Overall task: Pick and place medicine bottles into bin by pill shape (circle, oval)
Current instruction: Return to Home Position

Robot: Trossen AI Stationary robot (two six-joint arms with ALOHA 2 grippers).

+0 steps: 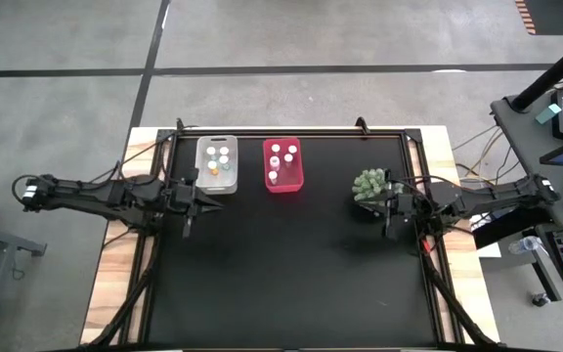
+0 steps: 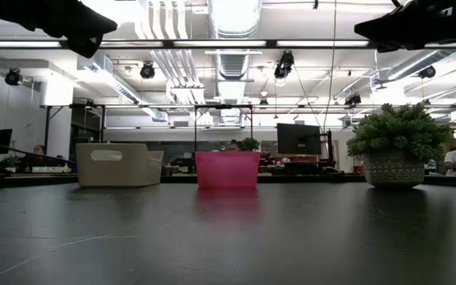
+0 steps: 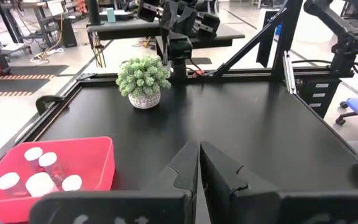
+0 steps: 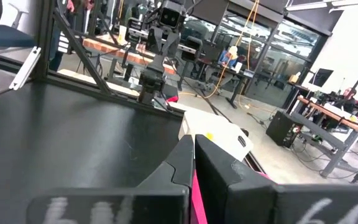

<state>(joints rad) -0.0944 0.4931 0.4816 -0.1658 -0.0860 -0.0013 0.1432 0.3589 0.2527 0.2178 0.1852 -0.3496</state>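
The medicine bottles stand inside the two bins at the table's far side. Several white-capped ones and an amber one (image 1: pixel 213 168) are in the translucent bin (image 1: pixel 217 181). Several white-capped ones (image 1: pixel 281 156) are in the red bin (image 1: pixel 282 186), and they also show in the left wrist view (image 3: pixel 41 171). My left gripper (image 1: pixel 205 201) is shut and empty, just near of the translucent bin. My right gripper (image 1: pixel 387 213) is shut and empty at the table's right, beside the green plant. Both sets of fingertips meet in the wrist views, the left gripper (image 3: pixel 199 149) and the right gripper (image 4: pixel 193 144).
A green spiky plant in a small patterned pot (image 1: pixel 368 184) stands on the table at the right, close to my right gripper; it also shows in the low view (image 2: pixel 398 146). The black table top (image 1: pixel 291 274) spreads wide toward the near edge. Desks and gear stand off the table's right.
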